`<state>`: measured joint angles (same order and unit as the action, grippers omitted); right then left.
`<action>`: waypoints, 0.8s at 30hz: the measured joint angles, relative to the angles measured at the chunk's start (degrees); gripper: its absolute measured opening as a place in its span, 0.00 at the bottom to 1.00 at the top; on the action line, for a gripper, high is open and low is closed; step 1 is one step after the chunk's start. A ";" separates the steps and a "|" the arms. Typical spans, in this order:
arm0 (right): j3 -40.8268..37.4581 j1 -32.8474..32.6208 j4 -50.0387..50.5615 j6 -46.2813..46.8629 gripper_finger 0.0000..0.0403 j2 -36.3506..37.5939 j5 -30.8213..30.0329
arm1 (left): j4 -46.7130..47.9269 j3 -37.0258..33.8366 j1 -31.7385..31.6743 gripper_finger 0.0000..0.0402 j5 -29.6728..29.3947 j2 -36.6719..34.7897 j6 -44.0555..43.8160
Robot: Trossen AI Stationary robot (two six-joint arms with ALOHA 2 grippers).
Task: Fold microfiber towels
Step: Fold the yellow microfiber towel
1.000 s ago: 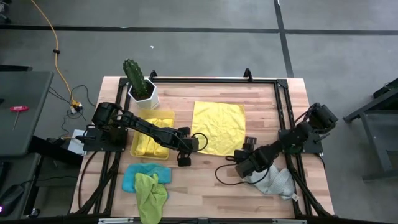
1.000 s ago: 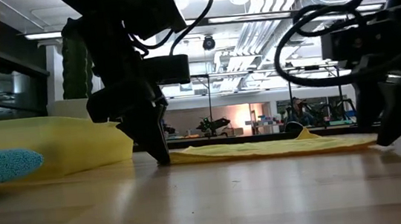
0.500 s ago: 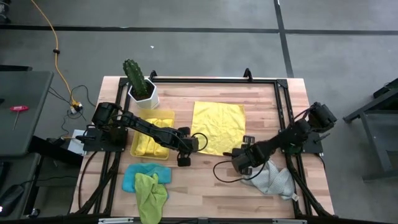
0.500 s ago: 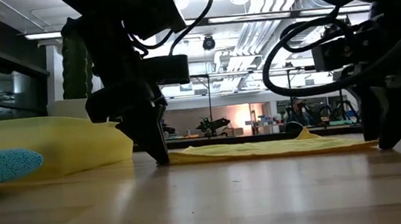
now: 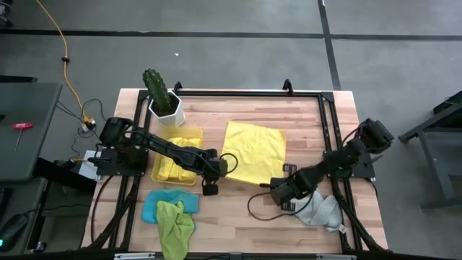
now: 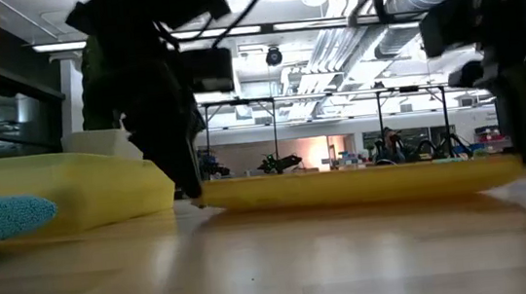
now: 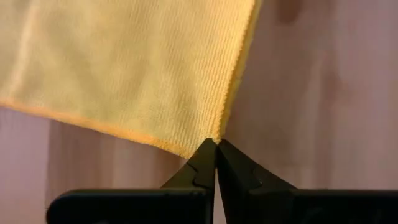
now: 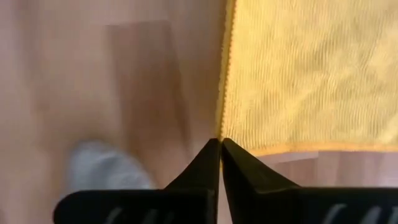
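1. One yellow towel [image 5: 253, 151] lies spread on the wooden table [image 5: 310, 115].
2. One yellow tray [image 5: 160, 163] holds folded yellow cloths [image 5: 179, 162]; their number cannot be told.
3. One blue towel [image 5: 153, 208], one lime green towel [image 5: 175, 225] and one grey towel [image 5: 320, 209].
4. One potted cactus [image 5: 160, 92].
5. Two dark robot arms.
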<state>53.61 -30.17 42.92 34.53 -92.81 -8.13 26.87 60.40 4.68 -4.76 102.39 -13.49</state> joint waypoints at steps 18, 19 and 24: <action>8.25 2.42 19.15 6.58 0.00 2.40 -16.01 | -0.06 0.13 -5.15 0.00 -5.40 -13.37 -1.46; 7.66 3.33 19.18 6.24 0.00 2.42 -16.18 | 0.46 0.12 -6.50 0.00 -5.29 -13.33 -1.35; 4.40 8.10 18.25 5.50 0.00 2.42 -18.73 | 0.14 0.11 -12.70 0.00 -3.43 -10.99 0.60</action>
<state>58.01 -22.06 61.17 40.04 -90.39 -26.86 27.02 60.51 -8.03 -8.19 91.41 -12.89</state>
